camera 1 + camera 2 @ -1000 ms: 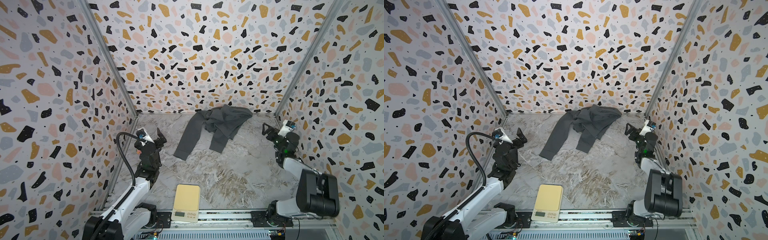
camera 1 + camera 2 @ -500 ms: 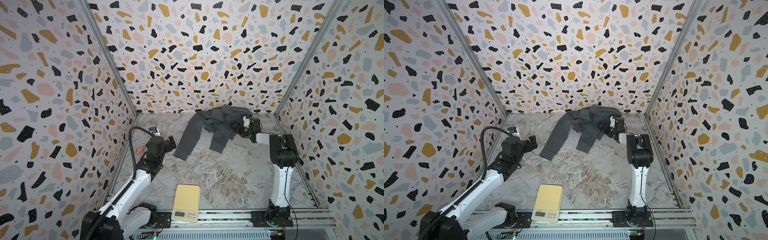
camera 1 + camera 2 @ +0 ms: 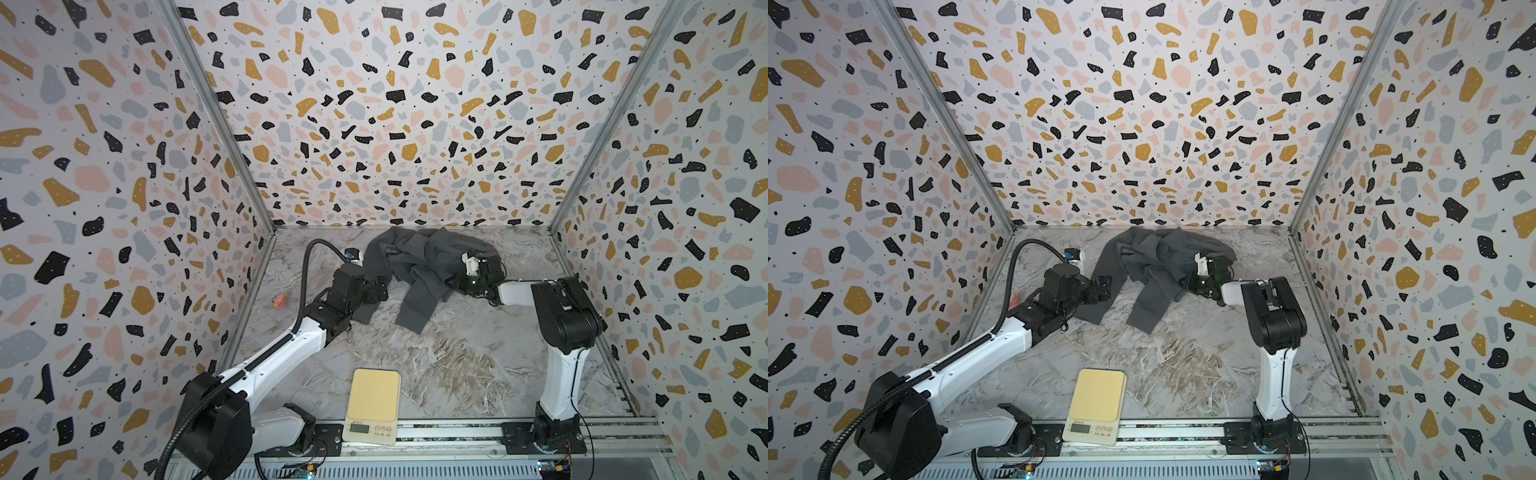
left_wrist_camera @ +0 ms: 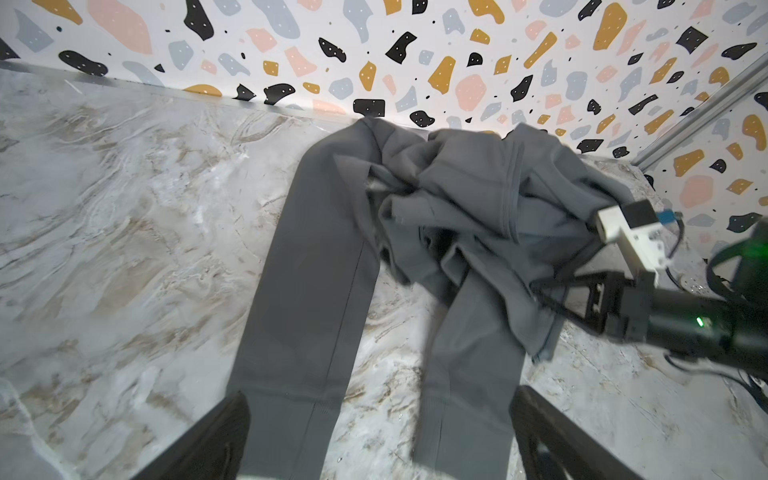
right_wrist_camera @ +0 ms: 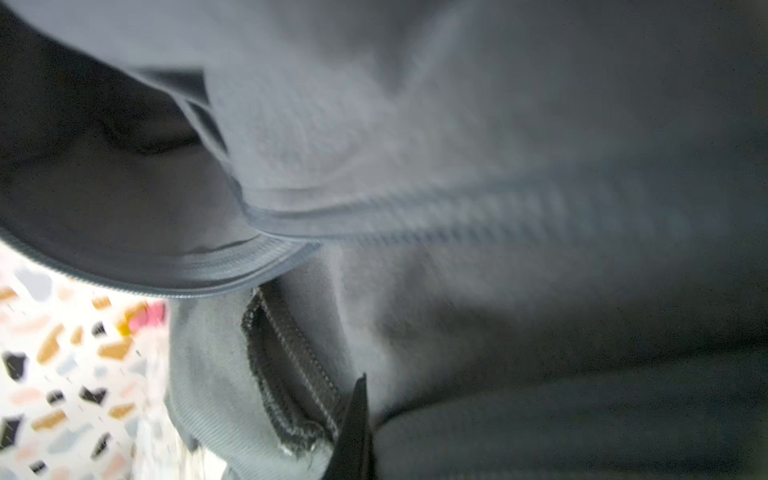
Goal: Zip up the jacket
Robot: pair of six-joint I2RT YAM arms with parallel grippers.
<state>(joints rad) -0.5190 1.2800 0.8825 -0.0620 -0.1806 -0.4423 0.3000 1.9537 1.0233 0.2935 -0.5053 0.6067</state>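
The dark charcoal-grey soft fabric jacket (image 3: 424,255) lies crumpled far behind the pale yellow kitchen scale (image 3: 374,392), both long sleeves (image 3: 415,301) pointing toward the scale; the right gripper (image 3: 456,281) is closed on a body fold, and the wide-open left gripper (image 3: 380,287) stands nearest their cuffs
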